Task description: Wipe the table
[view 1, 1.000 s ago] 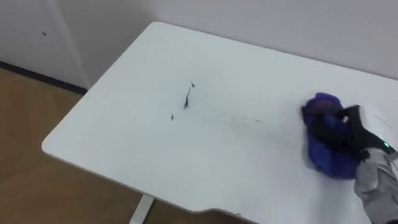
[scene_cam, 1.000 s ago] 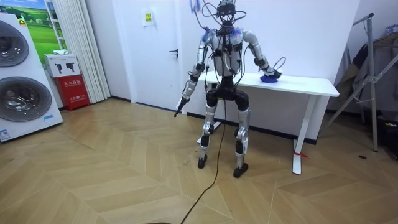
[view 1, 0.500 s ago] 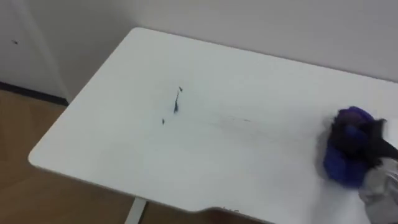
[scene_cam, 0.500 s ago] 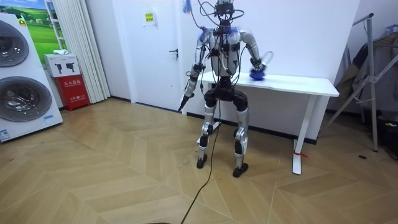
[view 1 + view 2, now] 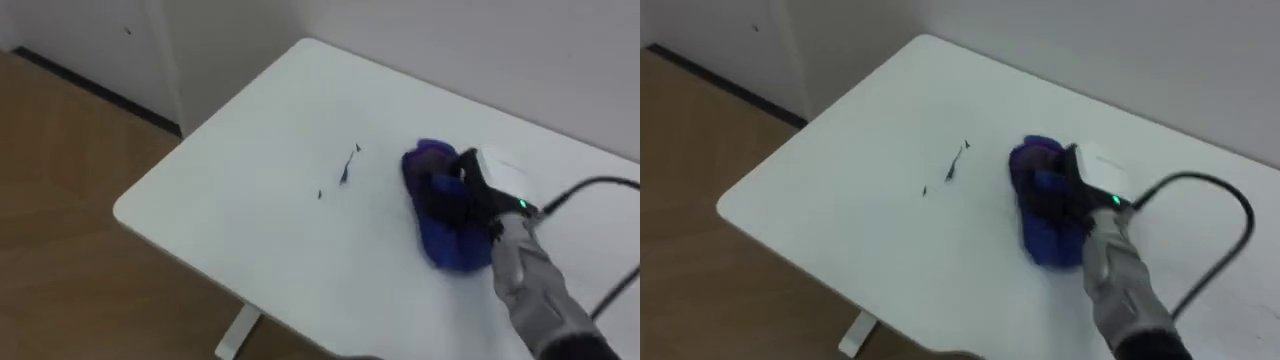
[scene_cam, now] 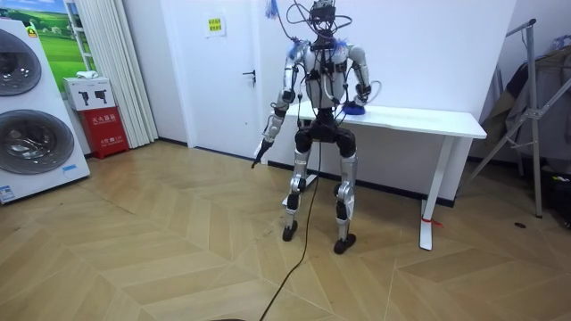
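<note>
The white table (image 5: 230, 250) bore the blue cloth (image 5: 440, 235), bunched under the right hand (image 5: 470, 195), whose fingers curled into the wad. It looked soft, light and easy to slide, best gripped from the top. Small dark marks (image 5: 347, 167) lay just left of it, and the left hand (image 6: 260, 153) hung at the robot's side.

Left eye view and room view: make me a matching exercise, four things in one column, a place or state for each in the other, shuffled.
1 blue cloth
2 dark marks
3 right hand
4 left hand

A lowered beside the robot, off the table
B on the white table, left of the cloth
C clutching the cloth
D bunched under a hand

Pairs: 1-D, 2-B, 3-C, 4-A
</note>
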Tool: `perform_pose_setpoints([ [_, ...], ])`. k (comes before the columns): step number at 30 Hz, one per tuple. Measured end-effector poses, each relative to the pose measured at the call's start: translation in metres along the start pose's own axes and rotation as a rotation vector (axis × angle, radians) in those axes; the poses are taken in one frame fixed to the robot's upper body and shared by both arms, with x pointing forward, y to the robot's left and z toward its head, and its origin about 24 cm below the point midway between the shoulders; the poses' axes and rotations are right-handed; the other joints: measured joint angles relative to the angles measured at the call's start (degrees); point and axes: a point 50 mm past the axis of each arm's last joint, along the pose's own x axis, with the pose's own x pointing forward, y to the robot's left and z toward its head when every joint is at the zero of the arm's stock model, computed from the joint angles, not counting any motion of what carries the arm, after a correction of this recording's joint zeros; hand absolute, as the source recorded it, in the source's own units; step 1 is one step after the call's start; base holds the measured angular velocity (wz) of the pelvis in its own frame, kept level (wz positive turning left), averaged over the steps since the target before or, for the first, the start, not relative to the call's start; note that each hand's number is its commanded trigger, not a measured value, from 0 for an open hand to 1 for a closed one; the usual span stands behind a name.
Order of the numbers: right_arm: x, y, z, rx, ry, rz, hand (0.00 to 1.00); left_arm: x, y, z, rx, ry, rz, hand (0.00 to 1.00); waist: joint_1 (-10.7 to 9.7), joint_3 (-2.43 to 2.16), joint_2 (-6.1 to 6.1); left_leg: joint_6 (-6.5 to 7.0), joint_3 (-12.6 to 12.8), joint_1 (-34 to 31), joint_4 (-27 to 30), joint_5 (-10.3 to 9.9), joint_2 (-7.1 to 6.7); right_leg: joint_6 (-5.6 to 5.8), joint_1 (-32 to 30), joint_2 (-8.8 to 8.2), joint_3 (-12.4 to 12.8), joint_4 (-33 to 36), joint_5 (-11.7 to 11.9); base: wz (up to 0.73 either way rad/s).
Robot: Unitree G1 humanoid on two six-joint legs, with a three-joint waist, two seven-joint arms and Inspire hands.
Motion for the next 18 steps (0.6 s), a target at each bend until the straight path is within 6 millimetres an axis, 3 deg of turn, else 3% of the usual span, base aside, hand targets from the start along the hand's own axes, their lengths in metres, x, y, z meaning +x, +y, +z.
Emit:
perform_pose_setpoints([
  [2,-0.01,-0.002,-0.024,0.005,0.074,-0.023,1.0,0.0,0.002,0.002,-0.008,-0.023,0.008,0.0,-1.9,-0.56,0.22,0.0,0.9,1.4,-0.7,0.0,0.03,0.25,0.7,-0.01,0.2,0.0,-0.2,-0.19],
  [5,-0.026,-0.006,-0.059,0.003,0.208,-0.059,1.0,0.001,0.009,0.013,-0.023,-0.081,0.034,0.0,-3.7,-1.04,-0.63,0.01,2.4,2.2,-0.9,0.0,0.06,0.32,0.7,-0.09,1.0,0.0,-0.2,-0.22],
  [8,-0.042,-0.012,-0.088,-0.014,0.303,-0.068,1.0,0.001,0.014,0.02,-0.035,-0.108,0.056,0.0,-4.2,-1.05,-1.37,0.26,2.5,2.1,-0.8,-0.3,0.05,0.5,0.6,-0.07,1.5,0.0,-0.2,-0.09],
  [11,-0.044,-0.014,-0.097,-0.012,0.357,-0.064,1.0,0.0,0.011,0.022,-0.019,-0.116,0.063,0.0,-4.2,-1.03,-1.26,0.32,2.4,2.0,-0.6,-0.7,0.07,0.47,0.7,-0.02,1.9,0.2,0.0,-0.01],
  [16,-0.016,-0.015,-0.074,-0.013,0.361,-0.023,1.0,-0.001,-0.002,0.024,0.032,-0.112,0.029,0.0,-1.1,-0.86,-0.66,0.16,2.2,2.0,-0.2,-0.8,0.13,-0.32,-0.5,0.54,4.0,1.2,0.9,-0.22],
  [18,0.013,-0.015,-0.033,-0.039,0.258,0.016,1.0,-0.001,-0.01,0.022,0.037,-0.079,0.011,0.0,0.8,-0.45,-0.21,0.37,2.1,1.4,-0.2,-0.6,0.21,-1.1,-2.5,1.12,5.1,1.9,1.5,-0.44],
])
